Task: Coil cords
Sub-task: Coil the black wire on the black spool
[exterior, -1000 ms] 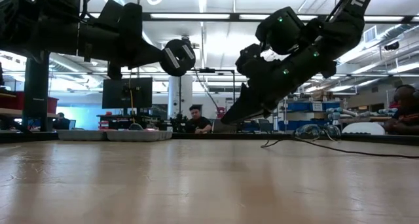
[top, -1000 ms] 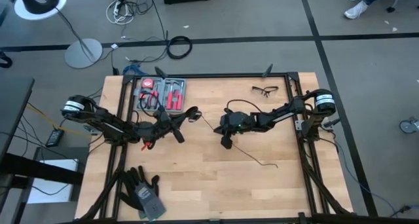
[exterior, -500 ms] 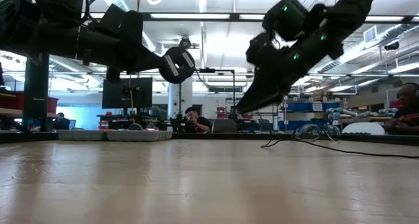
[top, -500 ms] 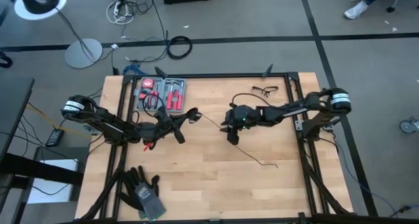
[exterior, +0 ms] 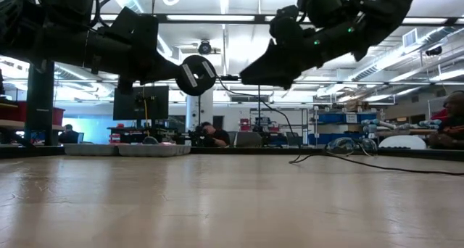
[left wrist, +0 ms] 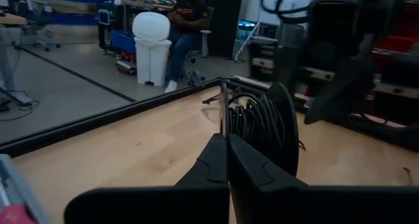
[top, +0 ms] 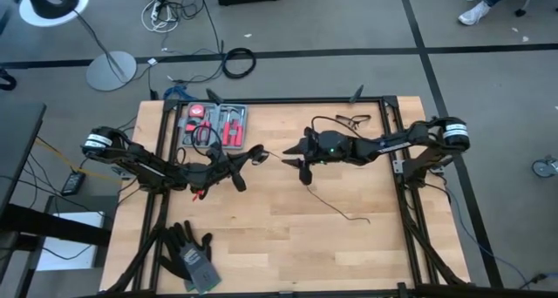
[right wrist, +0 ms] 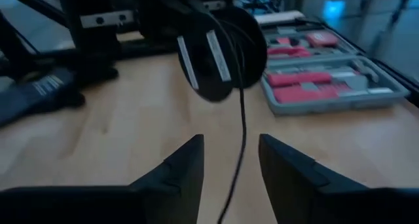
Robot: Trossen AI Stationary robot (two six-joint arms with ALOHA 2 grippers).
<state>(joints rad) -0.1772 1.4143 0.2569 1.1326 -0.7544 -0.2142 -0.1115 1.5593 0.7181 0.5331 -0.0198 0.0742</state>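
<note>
Right tool (top: 295,158) risen toward puck (top: 258,153), fingers apart, cord (right wrist: 241,129) between, left tool (top: 247,155) clamped on puck

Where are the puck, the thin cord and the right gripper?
puck (exterior: 196,75): low view, centre of the round disc's face, held up off the table.
thin cord (right wrist: 241,119): right wrist view, the strand hanging below the disc.
right gripper (right wrist: 230,165): right wrist view, the gap between its open fingers, cord running through.

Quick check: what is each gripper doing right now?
Left gripper: shut on the round black disc-shaped puck.
Right gripper: open, the thin black cord passing between its jaws.
</note>
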